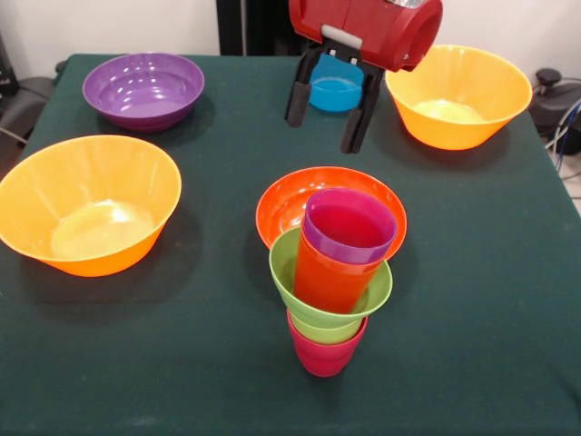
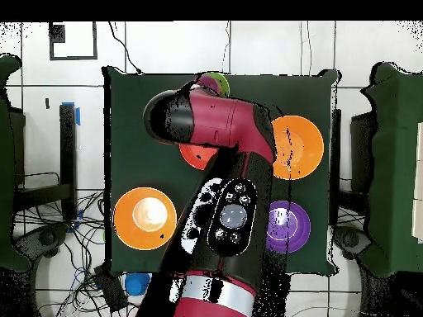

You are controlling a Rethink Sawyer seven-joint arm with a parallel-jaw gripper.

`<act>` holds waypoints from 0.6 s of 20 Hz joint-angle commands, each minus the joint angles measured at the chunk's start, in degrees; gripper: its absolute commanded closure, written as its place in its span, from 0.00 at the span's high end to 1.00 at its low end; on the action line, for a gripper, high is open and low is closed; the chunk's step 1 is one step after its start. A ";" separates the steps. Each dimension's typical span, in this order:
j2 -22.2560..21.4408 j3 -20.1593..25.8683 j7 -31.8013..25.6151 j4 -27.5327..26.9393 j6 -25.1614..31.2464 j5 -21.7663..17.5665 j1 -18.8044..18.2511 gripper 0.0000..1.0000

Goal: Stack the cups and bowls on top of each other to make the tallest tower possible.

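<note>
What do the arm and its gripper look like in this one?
The arm is glossy crimson with black joints and a black panel carrying round buttons. Its last link is a rounded red casing with a grey bracket below. The gripper has two long, flat black fingers.

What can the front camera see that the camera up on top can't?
Only the front view shows the gripper, its fingers apart and empty, the small blue bowl behind it, and the tower's whole stack: crimson cup, lime green bowl, orange-red cup, purple cup.

Only the overhead view shows the arm's long body, which hides most of the tower.

Both show two large orange bowls, the purple bowl, the red-orange bowl and the table.
</note>
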 commanded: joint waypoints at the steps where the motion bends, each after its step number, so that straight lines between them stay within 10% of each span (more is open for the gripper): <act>1: 4.58 7.04 -0.80 -1.36 2.32 -1.18 -2.21 1.00; 12: 7.94 5.06 0.60 -5.60 2.53 -2.27 -1.15 1.00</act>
